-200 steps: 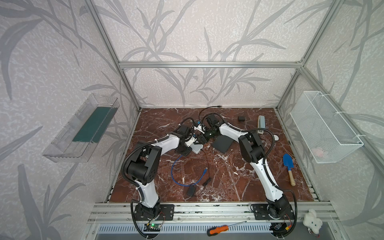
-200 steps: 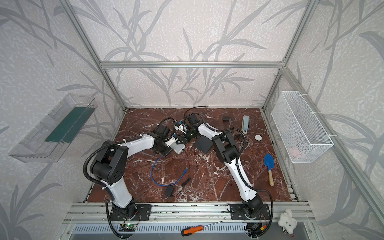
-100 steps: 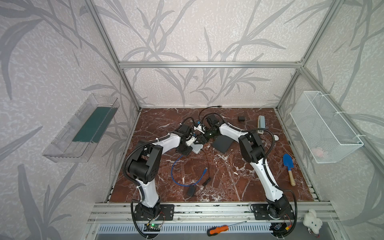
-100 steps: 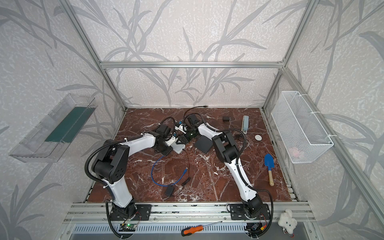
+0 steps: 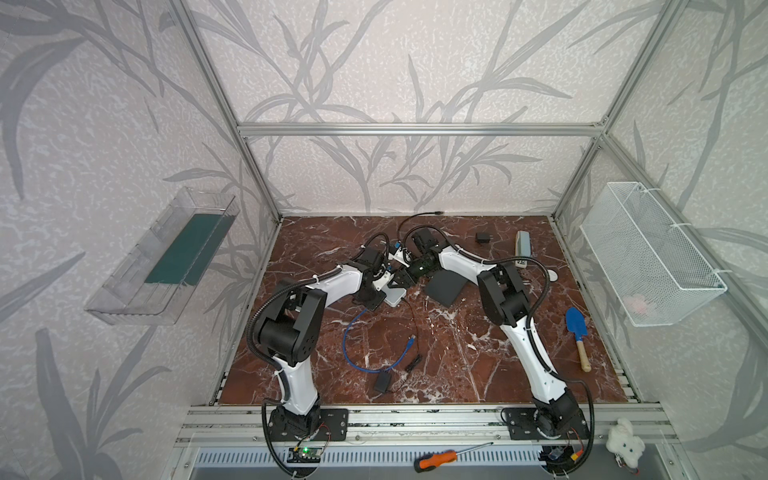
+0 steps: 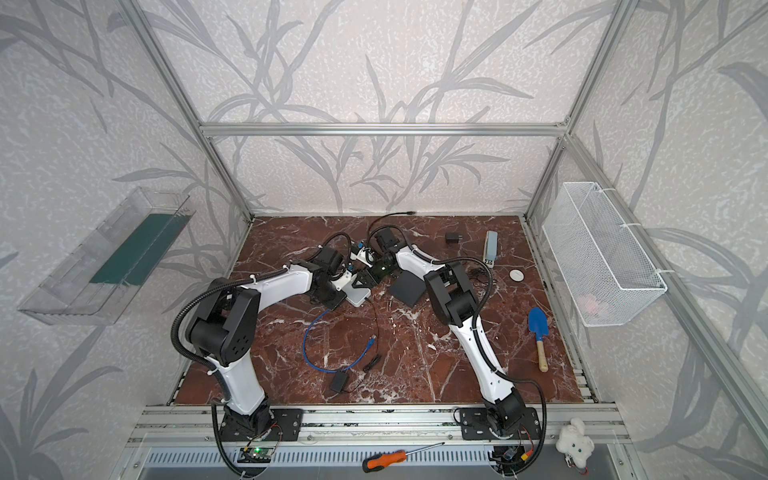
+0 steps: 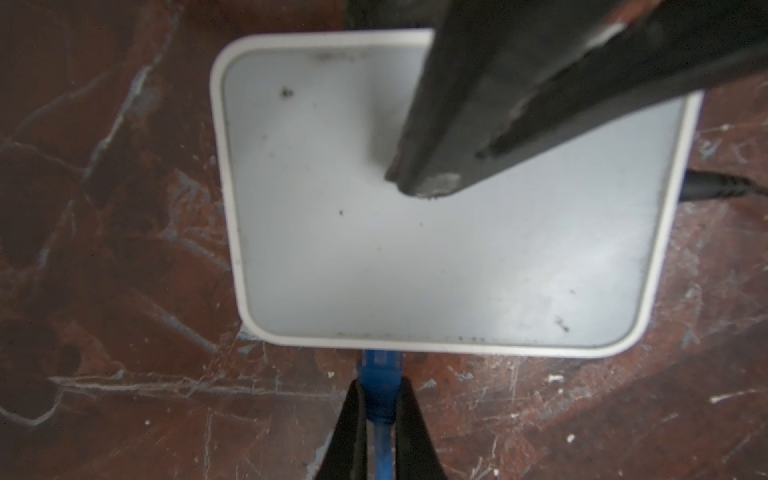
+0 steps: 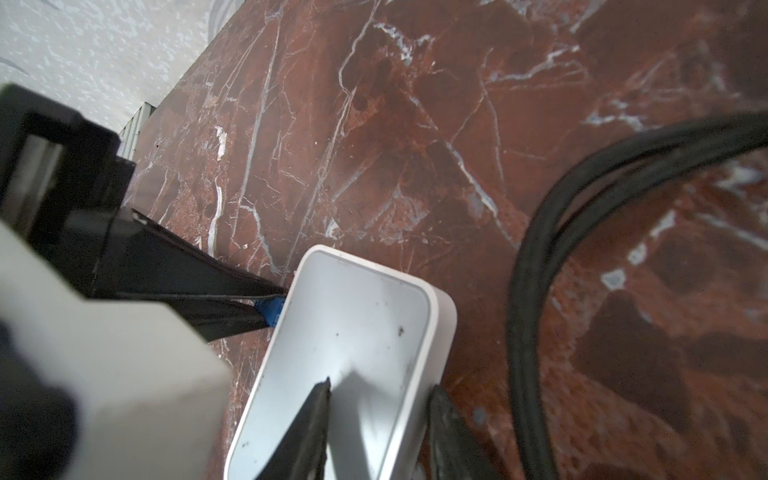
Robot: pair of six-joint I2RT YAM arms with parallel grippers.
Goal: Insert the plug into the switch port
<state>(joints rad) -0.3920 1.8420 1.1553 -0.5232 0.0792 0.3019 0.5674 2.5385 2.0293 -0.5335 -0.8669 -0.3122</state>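
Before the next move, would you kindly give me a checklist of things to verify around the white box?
1. Grip of the left hand on the blue connector: ok, shut.
2. Seating of the blue connector in the white box: cannot tell; it meets the box's edge.
3. Seating of the black plug: cannot tell; it meets the box's side, where it enters is hidden.
4. Hold of the right hand on the box: cannot tell; one fingertip rests on top, the other hangs beside its wall.
5. Box flat on the table: ok.
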